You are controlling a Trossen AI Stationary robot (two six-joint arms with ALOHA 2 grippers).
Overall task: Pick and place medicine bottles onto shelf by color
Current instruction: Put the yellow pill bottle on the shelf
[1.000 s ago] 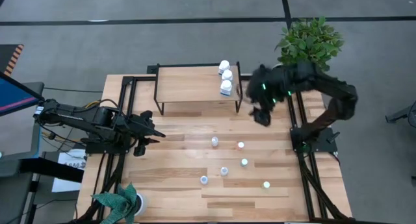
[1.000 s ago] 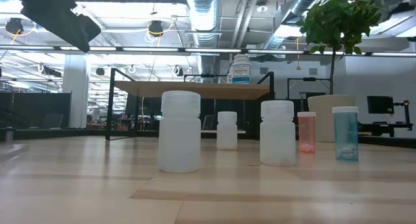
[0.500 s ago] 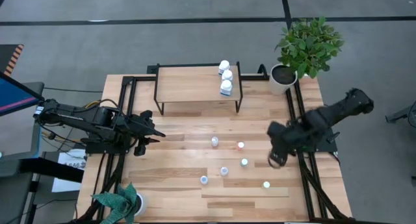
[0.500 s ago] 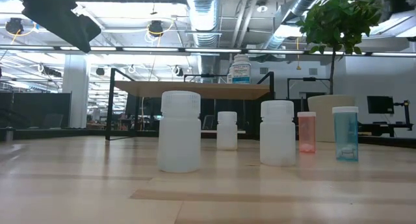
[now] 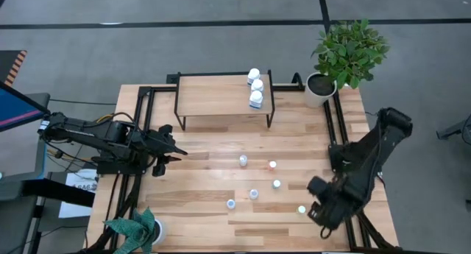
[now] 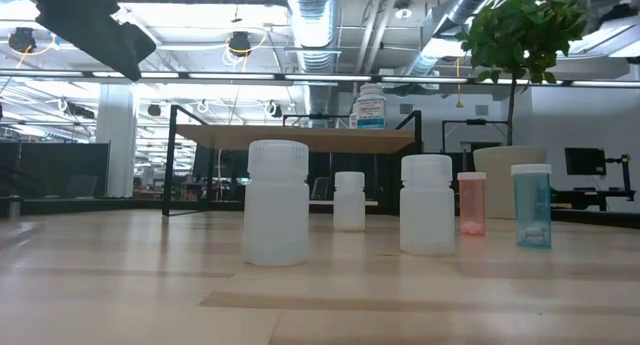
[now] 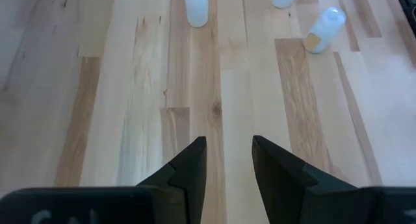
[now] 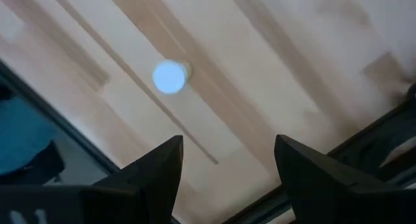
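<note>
The light-wood shelf (image 5: pixel 221 96) stands at the table's far middle, with three white bottles (image 5: pixel 255 87) in a row on its right end. Several tiny bottles stand on the tabletop, among them a red one (image 5: pixel 272 165) with a whitish cap and a pale blue-capped one (image 5: pixel 301 209). My right gripper (image 5: pixel 316 212) (image 8: pixel 229 146) is open and empty. It hovers pointing down at the near right, just right of that blue-capped bottle (image 8: pixel 170 76). My left gripper (image 5: pixel 176 152) (image 7: pixel 229 143) is open and empty, well above the table's left. The low view shows white bottles (image 6: pixel 276 202), a pink one (image 6: pixel 471 202) and a blue one (image 6: pixel 531 205).
A potted green plant (image 5: pixel 347 51) stands at the far right corner and another plant pot (image 5: pixel 140 228) at the near left corner. Black frame rails (image 5: pixel 340 136) run along the table's left and right sides. Bare wood lies between my left gripper and the bottles.
My right gripper has swung from beside the shelf's right end toward the table's near edge, along the right side. It now hangs over the near right by the pale blue-capped bottle. The bottles and my left arm have kept still.
</note>
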